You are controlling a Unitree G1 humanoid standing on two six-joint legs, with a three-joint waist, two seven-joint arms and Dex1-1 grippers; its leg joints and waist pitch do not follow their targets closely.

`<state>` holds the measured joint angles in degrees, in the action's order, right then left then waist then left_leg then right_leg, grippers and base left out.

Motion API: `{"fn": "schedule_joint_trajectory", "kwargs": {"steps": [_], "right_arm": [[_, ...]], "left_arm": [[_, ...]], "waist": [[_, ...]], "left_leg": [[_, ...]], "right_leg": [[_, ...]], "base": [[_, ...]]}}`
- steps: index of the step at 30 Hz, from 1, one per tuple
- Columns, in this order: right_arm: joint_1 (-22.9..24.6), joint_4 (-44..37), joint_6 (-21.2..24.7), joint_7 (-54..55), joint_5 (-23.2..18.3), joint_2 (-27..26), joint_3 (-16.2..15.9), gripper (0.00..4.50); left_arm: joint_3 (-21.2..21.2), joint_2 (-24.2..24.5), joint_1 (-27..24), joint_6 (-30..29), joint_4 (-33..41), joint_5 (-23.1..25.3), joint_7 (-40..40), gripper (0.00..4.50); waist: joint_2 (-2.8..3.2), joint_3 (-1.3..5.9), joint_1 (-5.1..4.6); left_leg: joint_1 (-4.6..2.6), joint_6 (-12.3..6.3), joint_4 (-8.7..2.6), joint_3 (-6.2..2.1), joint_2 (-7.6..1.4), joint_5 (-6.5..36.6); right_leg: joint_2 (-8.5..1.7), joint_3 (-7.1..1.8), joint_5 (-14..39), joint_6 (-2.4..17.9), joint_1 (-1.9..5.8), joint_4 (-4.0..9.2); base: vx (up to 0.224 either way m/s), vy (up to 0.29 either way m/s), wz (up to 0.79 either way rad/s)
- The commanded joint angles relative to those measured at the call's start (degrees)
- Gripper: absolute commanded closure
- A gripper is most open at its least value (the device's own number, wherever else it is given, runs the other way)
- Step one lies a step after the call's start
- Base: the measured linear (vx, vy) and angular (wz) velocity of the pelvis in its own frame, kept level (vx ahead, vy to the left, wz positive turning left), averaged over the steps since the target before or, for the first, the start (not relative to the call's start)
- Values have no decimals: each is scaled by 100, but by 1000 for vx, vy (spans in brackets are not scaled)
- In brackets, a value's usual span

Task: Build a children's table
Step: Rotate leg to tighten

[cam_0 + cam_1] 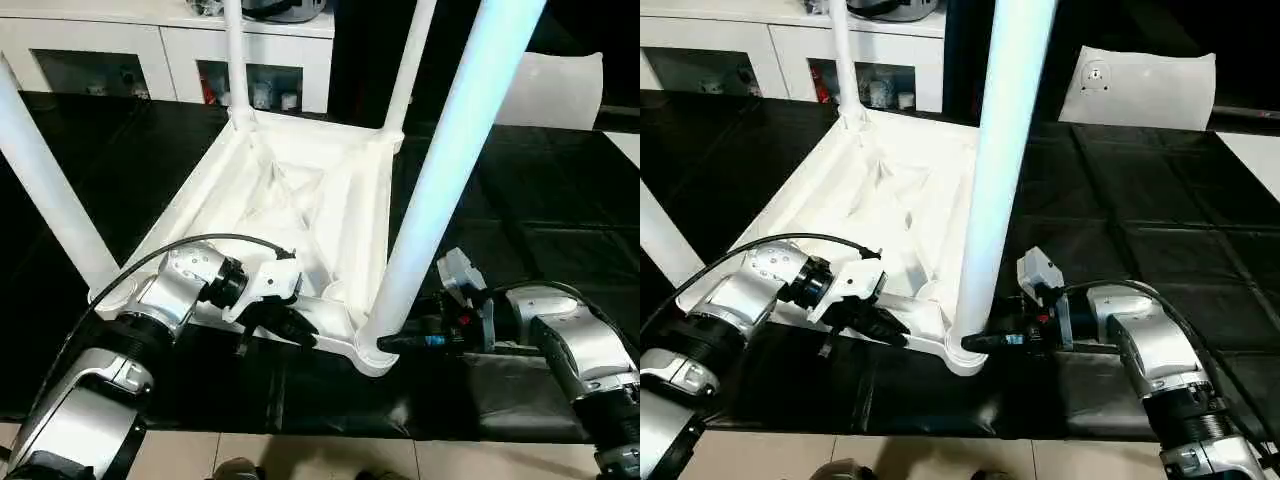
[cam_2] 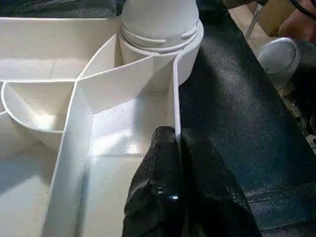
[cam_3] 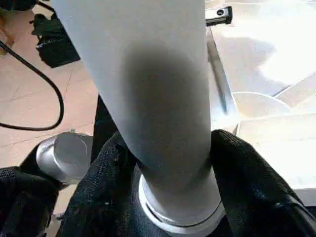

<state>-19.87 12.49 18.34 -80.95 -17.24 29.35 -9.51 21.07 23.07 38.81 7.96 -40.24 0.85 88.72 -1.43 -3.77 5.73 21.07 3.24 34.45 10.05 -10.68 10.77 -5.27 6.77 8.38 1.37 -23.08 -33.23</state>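
White tabletop lies upside down on the black mat, legs up. Left gripper pinches its near rim; right gripper clasps the near-corner leg at its socket, bare mat beyond

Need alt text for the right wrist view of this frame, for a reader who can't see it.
The right gripper has a black finger on each side of a white table leg, just above the leg's base, which sits in a corner socket of the upturned tabletop. Tan floor lies beyond.
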Motion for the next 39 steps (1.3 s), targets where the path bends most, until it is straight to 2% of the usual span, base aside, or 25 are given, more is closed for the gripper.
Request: {"fn": "schedule_joint_trajectory", "kwargs": {"steps": [1,2,3,4,7,8,9,10,11,12,13,14,17,20,21,23,24,28,30,33,34,36,37,39], "right_arm": [[25,-209,272,110,-250,-129,8,250],[25,-209,272,110,-250,-129,8,251],[94,-370,477,390,-372,-284,96,251],[124,-429,541,561,-365,-351,118,251],[208,-499,563,1322,-102,-634,161,251],[248,-543,599,1740,57,-809,164,251],[294,-629,773,2310,230,-1074,165,251],[306,-665,876,2498,270,-1171,167,251],[311,-725,1034,2857,326,-1386,185,253],[312,-782,1187,3205,386,-1606,196,254],[301,-820,1307,3548,478,-1811,206,255],[268,-858,1494,4058,607,-2125,228,255],[165,-833,1664,4935,808,-2642,277,256],[35,-752,1667,5456,876,-3056,325,256],[3,-755,1653,5512,937,-3109,265,256],[-31,-759,1600,5549,969,-3166,238,256],[-29,-791,1588,5572,925,-3198,309,201],[36,-893,1528,5432,870,-3086,377,166],[207,-881,1011,5108,889,-2698,519,140],[303,-838,656,4642,760,-2364,677,128],[318,-838,599,4525,736,-2282,691,117],[378,-871,465,4055,640,-1956,731,95],[396,-885,432,3900,611,-1851,739,82],[424,-891,359,3443,526,-1542,753,72]], "left_arm": [[-103,-111,145,-92,172,-127,-97,450],[-103,-111,145,-92,172,-127,-97,450],[-202,-149,133,-267,238,-167,-319,450],[-228,-157,130,-362,276,-152,-440,450],[-275,-201,94,-694,457,-23,-902,450],[-362,-307,32,-975,638,-67,-1163,450],[-484,-491,-62,-1429,920,-153,-1519,450],[-518,-559,-94,-1597,1019,-179,-1636,450],[-553,-702,-145,-1813,1161,-164,-1893,450],[-582,-847,-191,-2021,1284,-142,-2143,450],[-594,-982,-227,-2146,1363,-99,-2368,450],[-596,-1192,-290,-2338,1479,-27,-2692,450],[-653,-1583,-401,-2754,1692,41,-3320,450],[-671,-1890,-487,-3061,1885,82,-3824,450],[-691,-1980,-502,-3173,1949,97,-3988,450],[-705,-2075,-507,-3285,2024,110,-4151,450],[-707,-2093,-488,-3283,2050,115,-4210,450],[-699,-1998,-460,-3215,2058,193,-4166,450],[-656,-1626,-497,-3032,2089,237,-3851,450],[-601,-1279,-533,-2790,2084,236,-3456,450],[-597,-1209,-537,-2715,2070,223,-3360,450],[-575,-956,-533,-2350,1968,176,-2959,450],[-560,-878,-528,-2230,1930,175,-2838,450],[-514,-681,-507,-1962,1828,137,-2463,450]], "waist": [[58,431,-24],[10,433,-43],[38,426,-40],[40,418,-41],[24,399,-92],[7,385,-120],[-5,380,-187],[-1,371,-207],[-13,368,-282],[-33,376,-358],[-27,367,-387],[-15,366,-451],[-2,362,-526],[42,355,-571],[33,370,-611],[40,375,-618],[39,387,-615],[51,398,-599],[65,414,-570],[66,422,-552],[87,422,-547],[58,419,-521],[78,410,-516],[72,406,-495]], "left_leg": [[-94,-269,-418,-68,-326,1062],[-77,-253,-420,-65,-321,1092],[-84,-231,-427,-70,-323,1115],[-91,-218,-432,-66,-322,1138],[-110,-53,-453,-91,-315,1366],[-99,-38,-454,-97,-292,1401],[-82,65,-468,-116,-309,1427],[-71,64,-473,-122,-294,1411],[-75,51,-461,-128,-271,1495],[-57,40,-452,-124,-272,1441],[-58,22,-446,-126,-262,1461],[-49,-13,-422,-121,-229,1467],[-72,-33,-411,-122,-214,1471],[-81,-69,-420,-129,-231,1555],[-74,-69,-427,-140,-238,1645],[-67,-129,-431,-136,-235,1596],[-55,-169,-431,-130,-235,1523],[-34,-247,-435,-113,-231,1332],[-38,-267,-429,-110,-242,1290],[-16,-352,-433,-107,-252,1195],[-16,-367,-429,-102,-254,1152],[-23,-399,-420,-98,-248,1160],[-29,-421,-424,-93,-254,1185],[-38,-403,-423,-94,-257,1235]], "right_leg": [[-421,-345,1892,1061,315,366],[-412,-339,1875,1053,330,373],[-412,-340,1887,1058,327,372],[-405,-341,1908,1040,315,387],[-423,-333,2259,937,295,420],[-417,-317,2396,886,302,441],[-427,-320,2574,804,314,427],[-418,-308,2619,784,315,446],[-420,-288,2793,715,307,487],[-406,-301,2741,723,304,473],[-409,-295,2786,718,291,491],[-402,-278,2985,614,288,528],[-393,-255,3149,554,254,582],[-372,-267,3002,580,233,571],[-364,-255,2913,586,253,566],[-359,-279,2705,632,255,553],[-359,-293,2548,664,268,537],[-356,-315,2144,780,294,496],[-370,-320,2007,823,310,481],[-362,-335,1681,934,336,429],[-361,-338,1559,1007,336,412],[-367,-334,1622,1017,355,426],[-362,-338,1668,1031,336,425],[-367,-336,1780,1017,334,429]], "base": [[0,0,0],[0,0,0],[0,0,0],[0,0,0],[0,0,0],[0,0,0],[0,0,0],[0,0,0],[0,0,0],[0,0,0],[0,0,0],[0,0,0],[0,0,0],[0,0,0],[0,0,0],[0,0,0],[0,0,0],[0,0,0],[0,0,0],[0,0,0],[0,0,0],[0,0,0],[0,0,0],[0,0,0]]}}
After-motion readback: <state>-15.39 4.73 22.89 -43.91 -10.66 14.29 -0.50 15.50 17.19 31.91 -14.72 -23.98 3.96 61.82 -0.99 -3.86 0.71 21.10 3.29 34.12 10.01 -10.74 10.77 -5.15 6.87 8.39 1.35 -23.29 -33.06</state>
